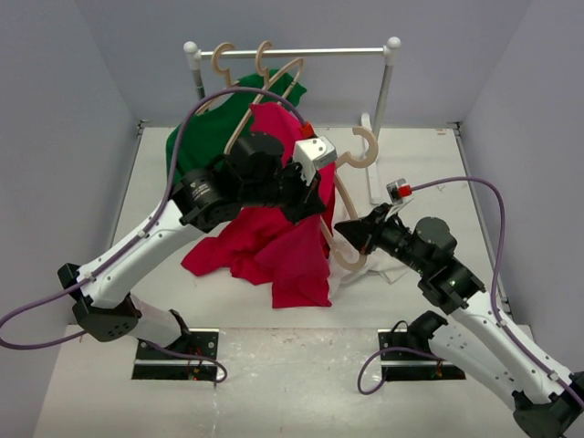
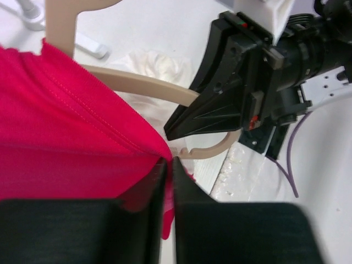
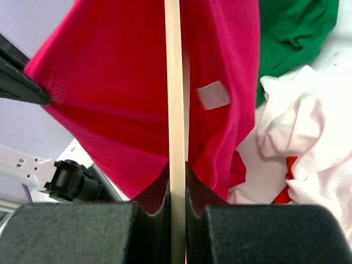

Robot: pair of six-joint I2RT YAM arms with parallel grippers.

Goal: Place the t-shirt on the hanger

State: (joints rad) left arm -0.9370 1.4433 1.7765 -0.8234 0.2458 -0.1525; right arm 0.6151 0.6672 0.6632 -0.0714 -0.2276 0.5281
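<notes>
- Red knit t-shirt [image 1: 278, 242] is hanging, in the overhead view, bunched over one side of the pale wooden hanger [image 1: 348, 253], with its lower folds trailing onto the white table [image 1: 274, 365]. The job looks part-way done, since the other hanger shoulder is showing bare.
- From above, the left arm is rising from its base and bending across the middle, with the left gripper [image 1: 308, 203] buried in the fabric. The right arm is angling in low from the right, and the right gripper [image 1: 349, 230] is pointing at the hanger's lower curve. A dark green garment [image 1: 205, 137] is hanging from the white rack [image 1: 301, 53] behind.
- Seen from the left wrist, the left gripper [image 2: 168, 163] is pinching an edge of the t-shirt [image 2: 66, 126], its jaws almost together. The hanger [image 2: 137, 83] is emerging bare from under the cloth, and the right gripper [image 2: 179, 125] is clamping it just beyond.
- Seen from the right wrist, the right gripper [image 3: 176, 171] is squeezing narrowly on the hanger [image 3: 174, 82], which is running straight up between the jaws. The t-shirt [image 3: 110, 88] is draping on both sides, showing its white neck label [image 3: 213, 94].
- Doing this step well likely means the right arm bracing the hanger steady while the left draws its pinched edge along the bare shoulder. The cloth should be taut without tugging the wood loose, and clear of the crumpled white cloth [image 3: 297, 126] below.
</notes>
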